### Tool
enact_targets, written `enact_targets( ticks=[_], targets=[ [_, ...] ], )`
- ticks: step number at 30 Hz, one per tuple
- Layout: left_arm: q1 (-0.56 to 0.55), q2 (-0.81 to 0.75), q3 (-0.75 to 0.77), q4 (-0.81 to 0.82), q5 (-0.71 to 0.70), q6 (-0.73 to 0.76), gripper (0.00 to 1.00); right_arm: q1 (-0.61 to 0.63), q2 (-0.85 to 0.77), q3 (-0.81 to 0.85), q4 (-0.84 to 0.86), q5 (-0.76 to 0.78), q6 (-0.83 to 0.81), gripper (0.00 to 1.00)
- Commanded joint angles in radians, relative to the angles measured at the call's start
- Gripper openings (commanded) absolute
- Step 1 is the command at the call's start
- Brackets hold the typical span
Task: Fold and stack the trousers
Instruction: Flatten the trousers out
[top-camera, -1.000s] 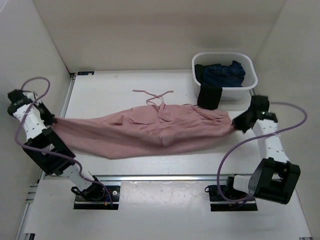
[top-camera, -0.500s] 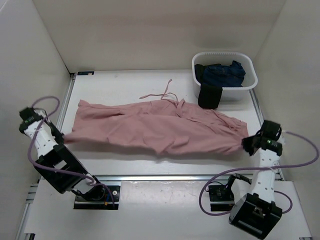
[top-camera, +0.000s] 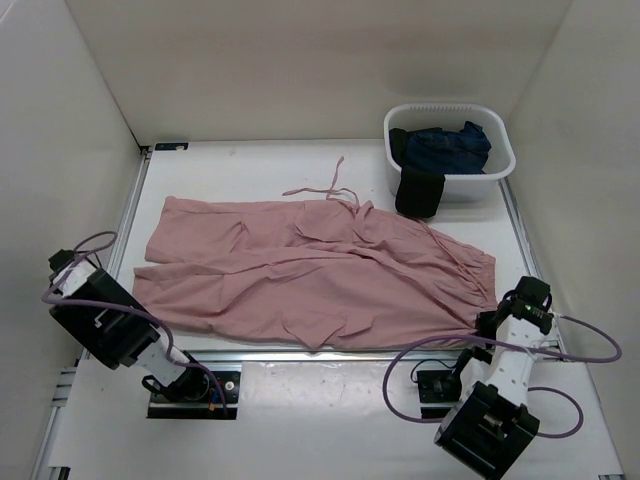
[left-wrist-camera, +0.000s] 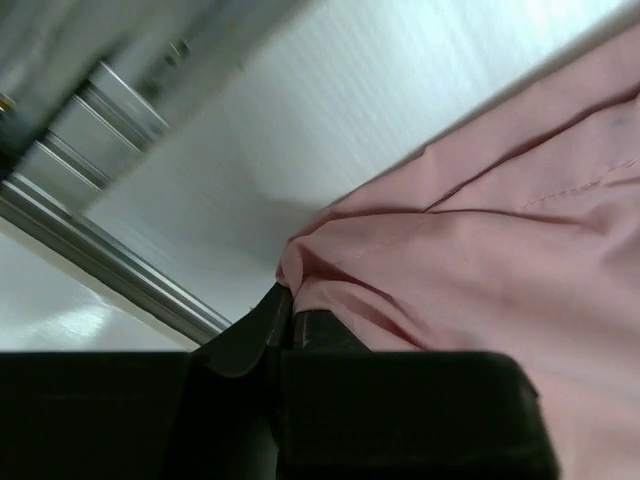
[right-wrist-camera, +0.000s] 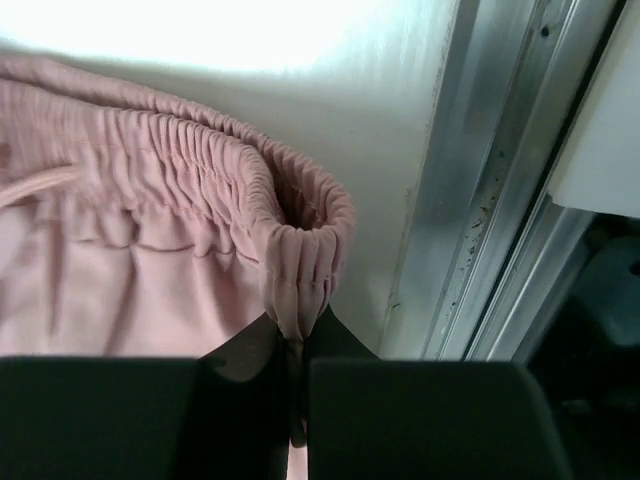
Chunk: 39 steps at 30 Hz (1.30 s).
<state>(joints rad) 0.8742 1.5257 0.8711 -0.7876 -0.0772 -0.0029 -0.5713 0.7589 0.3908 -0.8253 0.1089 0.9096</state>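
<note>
a: near edge first. what's the left gripper (left-wrist-camera: 283, 318) doing?
b: clamped tight, a fold of pink fabric pinched btw the fingers. that's the near-left corner of the trousers (top-camera: 320, 270), leg end, low over the table (top-camera: 230, 165) just inside the metal rail (top-camera: 320, 353) along the near edge.
a: and the right gripper (right-wrist-camera: 295, 345)?
b: same, squeezed on cloth. it's got the near end of the gathered waistband (right-wrist-camera: 200, 160); the elastic bunches up into a small loop right above the fingertips. rail sits just beside it on the right.
a: so both hold the near edge?
b: yep, one at each near corner, arms tucked back twd their bases.
a: where's the garment overall?
b: spread out flat across the middle of the table, lengthwise left to right. legs point left, waist on the right. wrinkled, w/ long creases running along it. the near edge lies close to the rail, the far-left corner near the left side of the table.
a: anything past it?
b: thin drawstring (top-camera: 325, 188) trails off the far edge abt mid-table, looped loosely on the bare surface.
a: far right?
b: white tub (top-camera: 450, 108) in the far-right corner w/ a navy garment (top-camera: 450, 145) piled inside. a black cloth (top-camera: 418, 192) hangs over the tub's near-left wall, its lower end just beside the far edge of the pink fabric; can't tell if they touch.
</note>
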Motion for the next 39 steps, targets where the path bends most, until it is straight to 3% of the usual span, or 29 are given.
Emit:
enact_targets(
  ticks=[1,5,6,7,9,11,14,16,18,23,27,31,34,37,39],
  targets=[
    [0.022,-0.01,0.075,0.051,-0.018,0.003,0.14,-0.013,0.003,0.112,-0.021,0.086,0.005,0.0],
    [0.022,-0.01,0.052,0.051,-0.039,0.003,0.14,-0.025,0.013,0.141,-0.046,0.129,-0.005,0.0],
    [0.022,-0.019,0.03,0.051,-0.051,0.003,0.15,-0.025,0.013,0.141,-0.063,0.139,0.005,0.04],
    [0.022,-0.03,0.017,0.051,-0.061,0.003,0.29,-0.025,0.002,0.141,-0.072,0.149,0.005,0.11],
    [0.022,-0.062,-0.003,0.051,-0.071,0.003,0.54,-0.025,-0.007,0.166,-0.087,0.178,-0.006,0.5],
    [0.031,-0.094,-0.003,0.042,-0.072,0.003,0.74,-0.025,-0.007,0.23,-0.109,0.213,-0.027,0.77],
    [0.031,-0.163,0.084,-0.022,-0.03,0.003,0.85,-0.007,0.002,0.321,-0.097,0.253,-0.096,0.81],
    [-0.003,-0.203,0.184,-0.08,0.04,0.003,0.91,0.025,0.011,0.393,-0.063,0.226,-0.147,0.81],
    [-0.05,-0.216,0.235,-0.111,0.077,0.003,0.94,0.056,0.04,0.421,0.018,0.12,-0.196,0.74],
    [-0.303,-0.08,0.379,-0.163,0.088,0.003,0.97,0.221,0.17,0.456,0.11,0.051,-0.207,0.67],
    [-0.391,0.111,0.554,-0.174,0.132,0.003,1.0,0.361,0.299,0.445,0.173,0.061,-0.17,0.43],
    [-0.445,0.33,0.736,-0.165,0.082,0.003,1.0,0.404,0.466,0.424,0.207,0.051,-0.118,0.24],
    [-0.497,0.435,0.764,-0.133,0.033,0.003,1.0,0.404,0.558,0.41,0.229,0.04,-0.078,0.19],
    [-0.555,0.479,0.662,-0.046,-0.087,0.003,1.0,0.381,0.648,0.41,0.193,0.087,-0.055,0.15],
    [-0.564,0.491,0.579,-0.007,-0.151,0.003,0.94,0.355,0.687,0.398,0.193,0.087,-0.044,0.15]
  ],
)
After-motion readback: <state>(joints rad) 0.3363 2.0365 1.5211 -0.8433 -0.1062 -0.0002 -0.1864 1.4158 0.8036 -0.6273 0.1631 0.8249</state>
